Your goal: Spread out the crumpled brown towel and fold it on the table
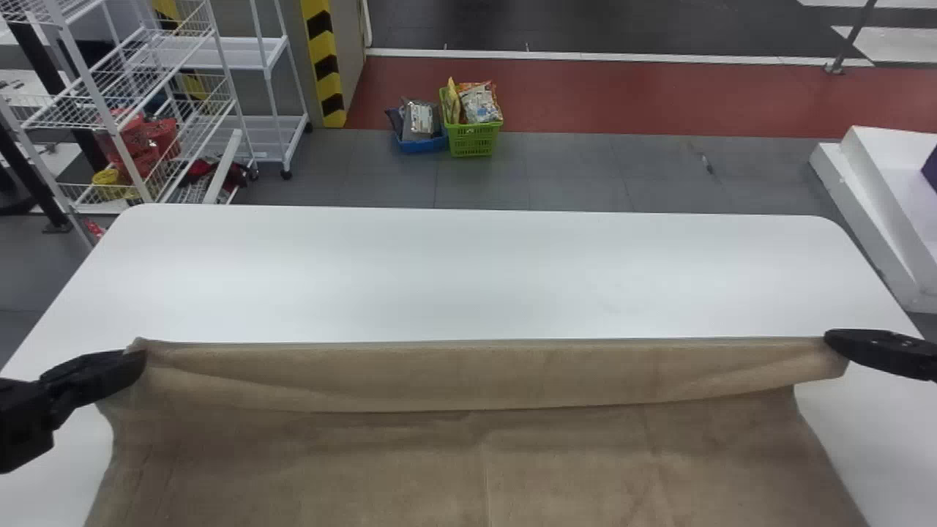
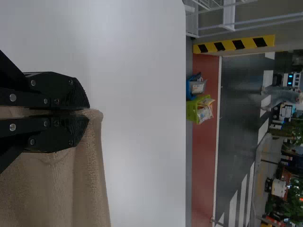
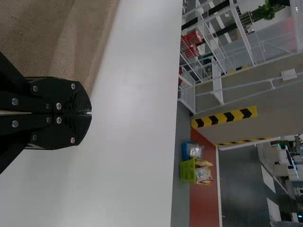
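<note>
Brown towel is pinched in left claw, seemingly right claw too, green basket beyond.

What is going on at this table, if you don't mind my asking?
The robot is handling the brown towel with both arms. Its left gripper pinches the towel near one far corner, and its right gripper has hold near the other. The far edge stretches between them above the white table. The towel is largely opened out, but the neat fold is not made yet.
</note>
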